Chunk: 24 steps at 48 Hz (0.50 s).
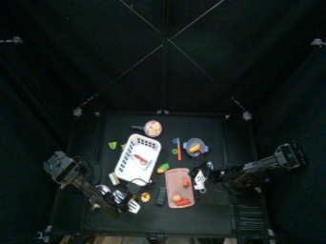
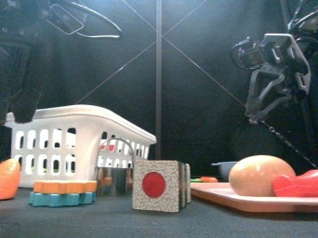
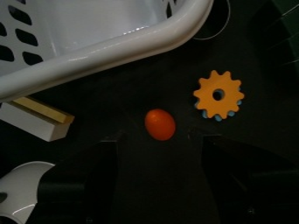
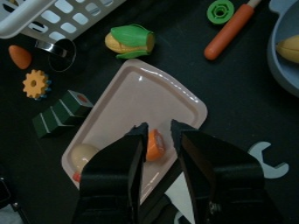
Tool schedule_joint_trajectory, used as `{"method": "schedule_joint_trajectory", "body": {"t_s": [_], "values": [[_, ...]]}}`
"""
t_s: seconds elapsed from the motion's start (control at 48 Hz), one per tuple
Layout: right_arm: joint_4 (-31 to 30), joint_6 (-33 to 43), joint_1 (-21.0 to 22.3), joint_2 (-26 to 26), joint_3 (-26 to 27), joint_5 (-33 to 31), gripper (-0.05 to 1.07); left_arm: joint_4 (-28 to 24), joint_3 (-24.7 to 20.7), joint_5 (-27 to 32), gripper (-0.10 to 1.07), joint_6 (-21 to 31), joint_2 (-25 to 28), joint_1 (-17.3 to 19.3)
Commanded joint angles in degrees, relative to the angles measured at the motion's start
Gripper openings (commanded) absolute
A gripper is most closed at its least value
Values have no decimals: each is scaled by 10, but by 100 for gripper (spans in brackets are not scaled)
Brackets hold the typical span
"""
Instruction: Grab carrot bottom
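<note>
Your carrot bottom is a small orange oval lying on the black counter, just beside an orange gear and near the white basket. The left hand hangs over it, open and holding nothing. The front view cuts the carrot piece off at its edge. The right hand hovers over the pink tray, jaws narrowly apart, empty. Black curtains close you in.
</note>
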<state>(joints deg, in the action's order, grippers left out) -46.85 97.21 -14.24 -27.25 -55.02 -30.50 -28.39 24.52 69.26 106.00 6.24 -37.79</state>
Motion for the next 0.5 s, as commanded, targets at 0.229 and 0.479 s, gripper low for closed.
{"method": "schedule_joint_trajectory", "body": {"t_s": [0.229,0.479], "values": [[-4,1,-4,0,4,2,69,11,-23,1,93,79,38,6],[-4,1,-4,11,7,2,69,-4,-20,-2,93,158,63,9]]}}
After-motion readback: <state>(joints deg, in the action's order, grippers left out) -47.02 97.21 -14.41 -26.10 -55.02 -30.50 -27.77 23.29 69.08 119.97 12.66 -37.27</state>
